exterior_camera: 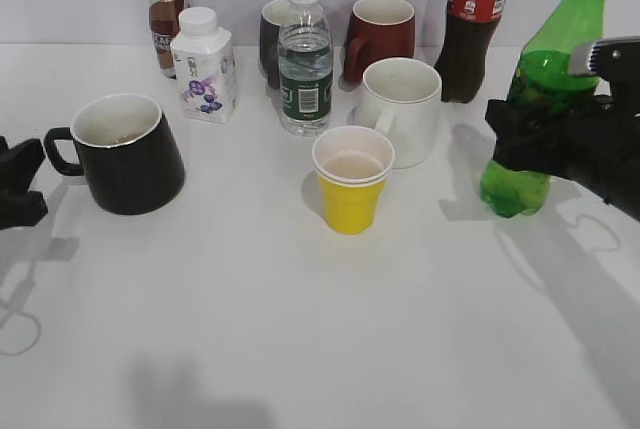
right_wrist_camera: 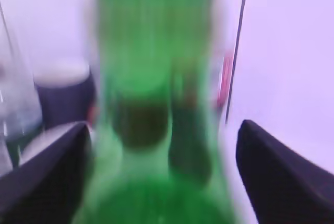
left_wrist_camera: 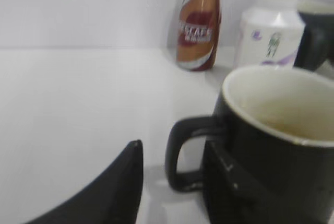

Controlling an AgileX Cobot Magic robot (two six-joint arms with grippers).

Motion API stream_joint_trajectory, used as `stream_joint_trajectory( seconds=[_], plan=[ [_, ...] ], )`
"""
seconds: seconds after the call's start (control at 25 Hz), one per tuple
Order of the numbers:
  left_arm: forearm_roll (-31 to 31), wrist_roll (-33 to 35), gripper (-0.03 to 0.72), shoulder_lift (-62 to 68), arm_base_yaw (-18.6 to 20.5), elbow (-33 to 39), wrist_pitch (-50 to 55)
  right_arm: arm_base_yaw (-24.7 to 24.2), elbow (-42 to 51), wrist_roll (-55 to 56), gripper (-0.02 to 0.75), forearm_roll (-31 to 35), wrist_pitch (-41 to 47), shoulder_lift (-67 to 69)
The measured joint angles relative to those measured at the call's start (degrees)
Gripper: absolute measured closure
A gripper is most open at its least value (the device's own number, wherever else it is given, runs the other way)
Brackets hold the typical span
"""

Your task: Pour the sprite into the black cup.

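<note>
The sprite [exterior_camera: 545, 69] is a green bottle with a green cap on its neck, at the right of the table and leaning a little. My right gripper [exterior_camera: 530, 139] is open around its middle and hides the label. In the right wrist view the bottle [right_wrist_camera: 156, 51] fills the space between the fingers [right_wrist_camera: 163, 130], against the left finger with a gap at the right one. The black cup [exterior_camera: 130, 164] stands at the left, handle pointing left. My left gripper [exterior_camera: 25, 184] is open, and in the left wrist view its fingers [left_wrist_camera: 175, 145] flank the handle of the cup [left_wrist_camera: 271, 172].
A yellow paper cup [exterior_camera: 350, 199] and a white mug [exterior_camera: 400, 109] stand in the middle. Behind them are a water bottle [exterior_camera: 304, 59], a dark red mug [exterior_camera: 380, 34], a small dark mug [exterior_camera: 272, 39], a cola bottle [exterior_camera: 470, 39], a white milk bottle [exterior_camera: 205, 69] and a brown drink bottle [exterior_camera: 162, 9].
</note>
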Motion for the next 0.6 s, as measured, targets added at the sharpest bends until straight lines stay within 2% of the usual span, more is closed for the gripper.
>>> stream_joint_trajectory(
  seconds=[0.04, 0.12, 0.24, 0.36, 0.44, 0.6],
  plan=[
    [0.4, 0.0, 0.382, -0.8, 0.0, 0.0, 0.0, 0.0, 0.3, -0.3, 0.187, -0.1, -0.7, 0.0],
    [0.8, 0.0, 0.382, -2.9, 0.0, 0.0, 0.1, 0.0, 0.5, -2.0, 0.108, -0.1, -4.2, 0.0],
    [1.3, 0.0, 0.382, -8.5, 0.0, 0.0, 1.8, 0.0, -0.1, -4.1, 0.087, -0.1, -8.4, -1.7],
    [1.3, 0.0, 0.382, -17.3, 0.0, 0.0, 9.0, 0.0, -2.8, -4.7, 0.085, -0.1, -4.2, -6.5],
    [1.3, 0.0, 0.382, -25.8, 0.0, -1.2, 20.2, 0.0, -5.2, -4.8, 0.085, -0.1, 1.2, -11.4],
    [1.4, 0.0, 0.381, -44.6, 0.0, -10.4, 55.8, 0.0, -9.0, -4.9, 0.082, -2.9, 13.8, -22.5]
  ],
)
